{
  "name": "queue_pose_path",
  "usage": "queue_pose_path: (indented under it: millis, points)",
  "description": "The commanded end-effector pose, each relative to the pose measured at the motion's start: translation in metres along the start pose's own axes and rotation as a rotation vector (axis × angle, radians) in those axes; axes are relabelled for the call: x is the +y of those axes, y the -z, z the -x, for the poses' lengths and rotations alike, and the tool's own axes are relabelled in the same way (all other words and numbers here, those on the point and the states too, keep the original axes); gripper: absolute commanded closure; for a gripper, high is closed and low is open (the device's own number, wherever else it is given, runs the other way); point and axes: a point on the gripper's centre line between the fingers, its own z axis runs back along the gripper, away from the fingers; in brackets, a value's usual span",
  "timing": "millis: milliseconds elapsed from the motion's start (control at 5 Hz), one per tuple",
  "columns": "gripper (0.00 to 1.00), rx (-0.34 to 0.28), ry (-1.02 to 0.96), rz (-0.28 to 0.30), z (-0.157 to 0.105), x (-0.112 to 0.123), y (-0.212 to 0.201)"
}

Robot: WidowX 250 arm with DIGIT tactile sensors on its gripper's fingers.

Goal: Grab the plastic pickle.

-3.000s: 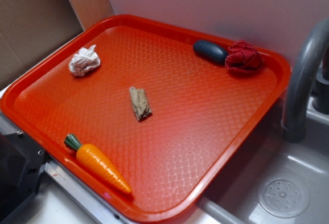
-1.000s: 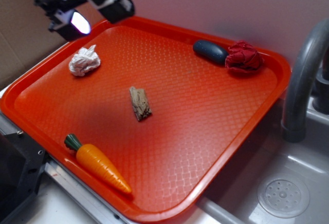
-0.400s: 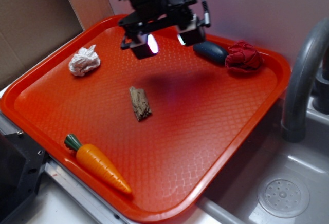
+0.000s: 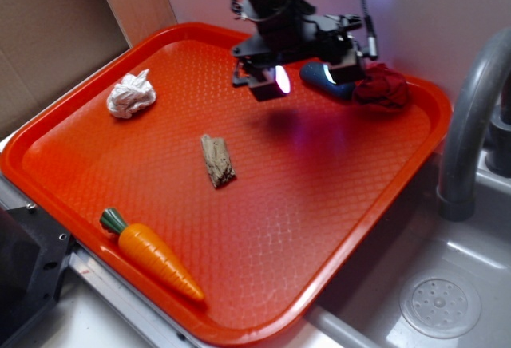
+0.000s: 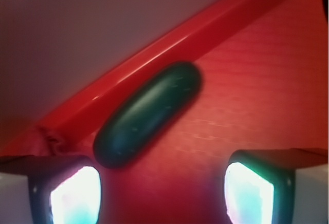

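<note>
The plastic pickle, a dark blue-green capsule, lies slantwise beside the far rim of the red tray. In the exterior view the pickle is partly hidden behind my gripper, which hovers above the tray at the far right. The gripper is open: its two glowing pads sit wide apart at the bottom of the wrist view with bare tray between them. The pickle's near end lies just ahead of the left pad, not between the pads.
A red cloth wad sits right beside the pickle at the tray's far corner. A white crumpled wad, a wood chip and an orange toy carrot lie elsewhere on the tray. A grey faucet and sink are right.
The arm has swung in from the upper left across the tray's far side to the right and now hovers over the pickle. Nothing on the tray has moved.
</note>
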Motion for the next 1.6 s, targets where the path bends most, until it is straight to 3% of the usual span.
queue_pose_path:
  millis: [0,400,600,800,1000,1200,1400]
  points:
    - [0.00,-0.065,0.034,0.000,-0.025,-0.001,0.000]
    - [0.00,-0.022,0.029,-0.039,-0.030,0.007,0.016]
    - [0.00,-0.028,0.036,-0.014,-0.028,0.009,0.006]
    - [0.00,-0.119,0.021,0.053,-0.027,0.020,-0.034]
    - [0.00,-0.154,-0.062,0.110,-0.031,0.038,-0.059]
    - [0.00,-0.189,-0.111,0.074,-0.038,0.045,-0.059]
    - [0.00,-0.177,-0.175,0.048,-0.046,0.047,-0.049]
